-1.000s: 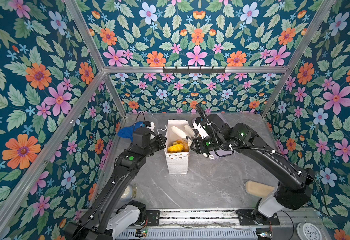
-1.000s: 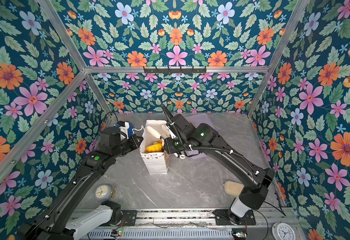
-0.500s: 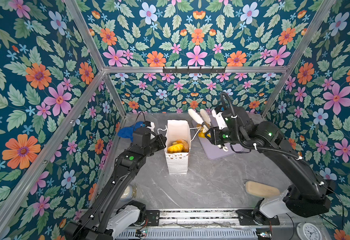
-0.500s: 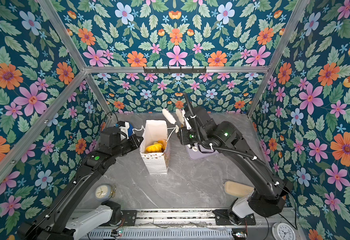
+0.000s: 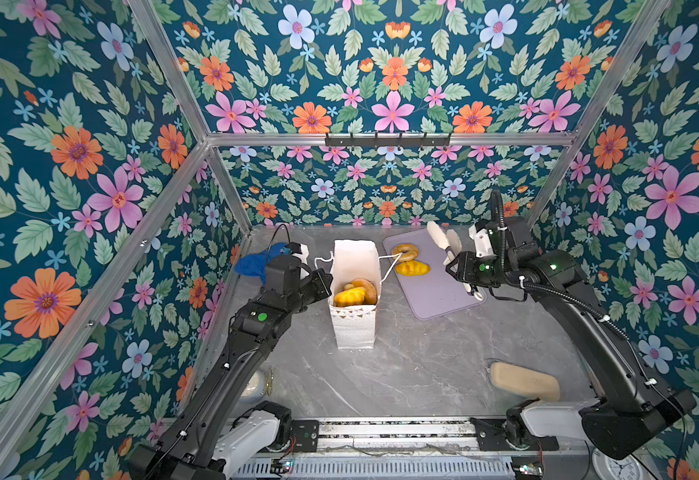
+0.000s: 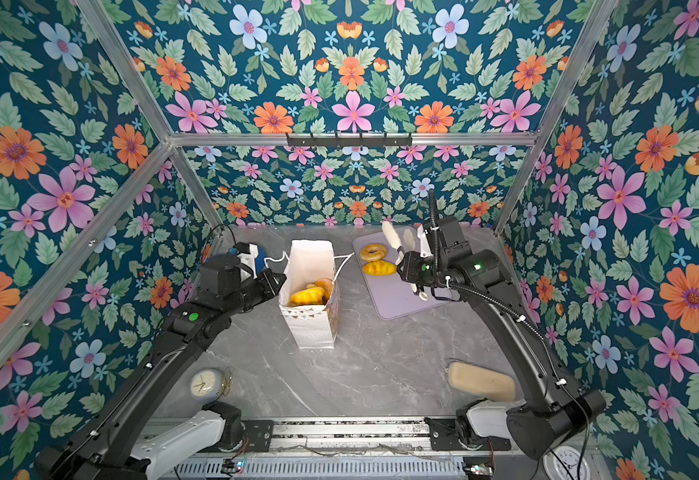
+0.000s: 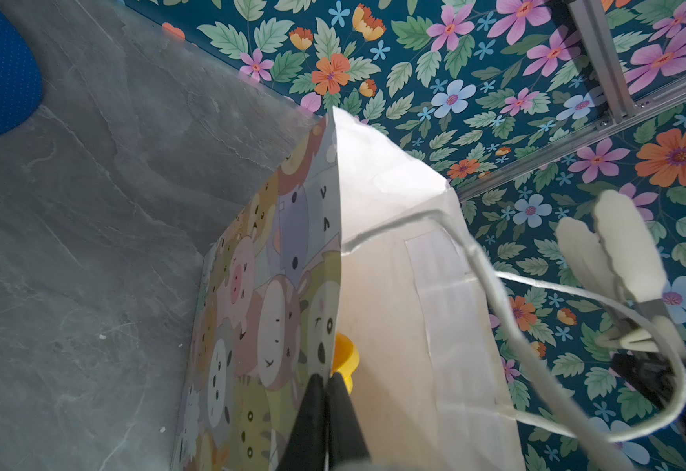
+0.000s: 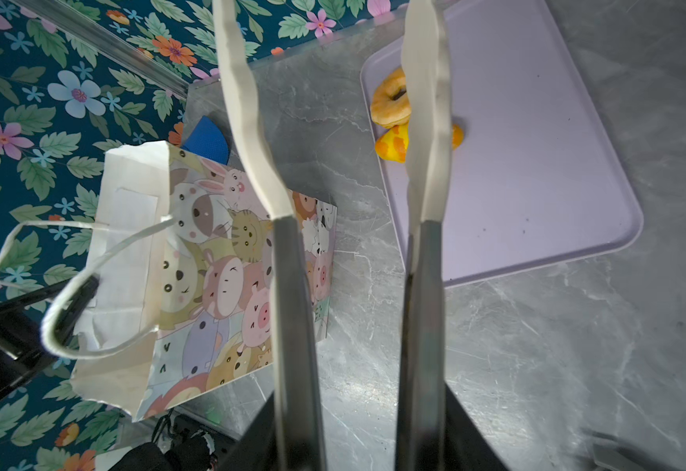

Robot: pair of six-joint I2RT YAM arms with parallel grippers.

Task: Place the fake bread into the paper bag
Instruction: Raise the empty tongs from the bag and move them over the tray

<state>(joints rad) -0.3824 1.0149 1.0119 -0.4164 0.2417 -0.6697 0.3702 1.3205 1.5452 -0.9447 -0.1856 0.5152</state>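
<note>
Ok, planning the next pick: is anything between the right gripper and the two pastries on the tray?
Nothing visible does. The right gripper holds a pair of tongs over the lilac tray, where the ring bagel and yellow loaf lie uncovered. The cord handle of the paper bag loops toward them without covering them.

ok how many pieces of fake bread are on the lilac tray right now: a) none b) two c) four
b, only a ring bagel and a yellow-orange loaf lie on the lilac tray, close together at its far end.
</note>
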